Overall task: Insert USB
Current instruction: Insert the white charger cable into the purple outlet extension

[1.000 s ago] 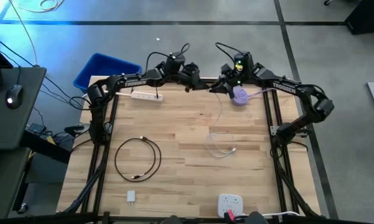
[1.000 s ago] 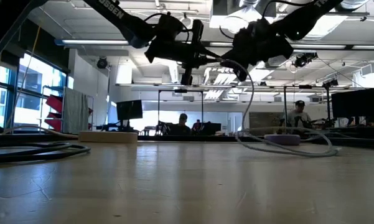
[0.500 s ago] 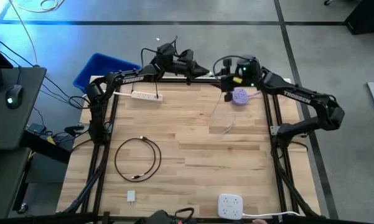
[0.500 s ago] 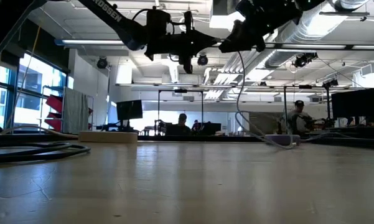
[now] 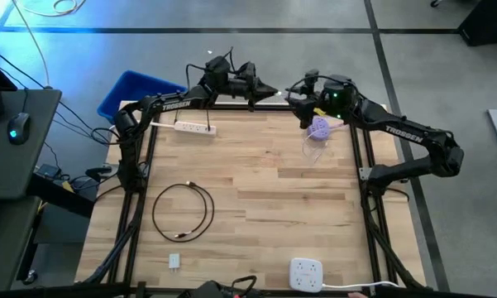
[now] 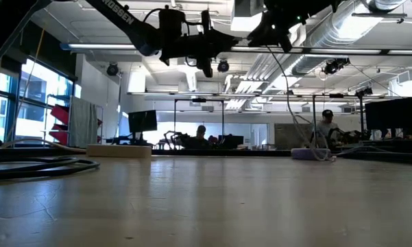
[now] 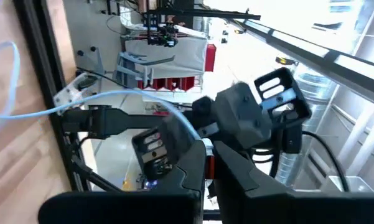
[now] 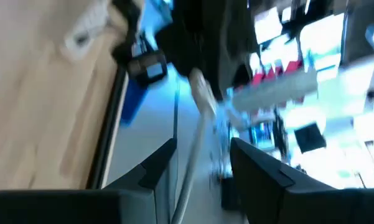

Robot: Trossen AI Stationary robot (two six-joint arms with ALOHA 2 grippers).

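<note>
A thin pale cable (image 5: pixel 312 147) passes through my right gripper (image 5: pixel 295 97), which is raised over the table's far edge. The cable drops toward a purple hub (image 5: pixel 320 127) lying on the table at the far right, also in the low view (image 6: pixel 308 154). The cable's plug end (image 8: pixel 198 87) is in my left gripper's fingertips. My left gripper is also raised at the far edge, close beside the right one. It is shut, and holds the plug end between its fingers (image 7: pixel 193 177). My right gripper is part open around the pale cable a little behind its plug end, without gripping it. The cable lies along the fingers, its plug end held by my left gripper. The rest (image 6: pixel 288 82) hangs slack below the gripper down toward the purple hub.
A white power strip (image 5: pixel 194 127) lies at the far left. A black cable coil (image 5: pixel 182 211) lies at the left. A white charger (image 5: pixel 174 261) and a white outlet block (image 5: pixel 306 271) lie near the front edge. A blue bin (image 5: pixel 136 89) stands beyond the far left corner. People sit in the room behind.
My right gripper has risen with the cable. The cable's loop, which lay on the middle of the table, has been drawn up and toward the hub. My left gripper has risen a little and gone toward the far edge.
</note>
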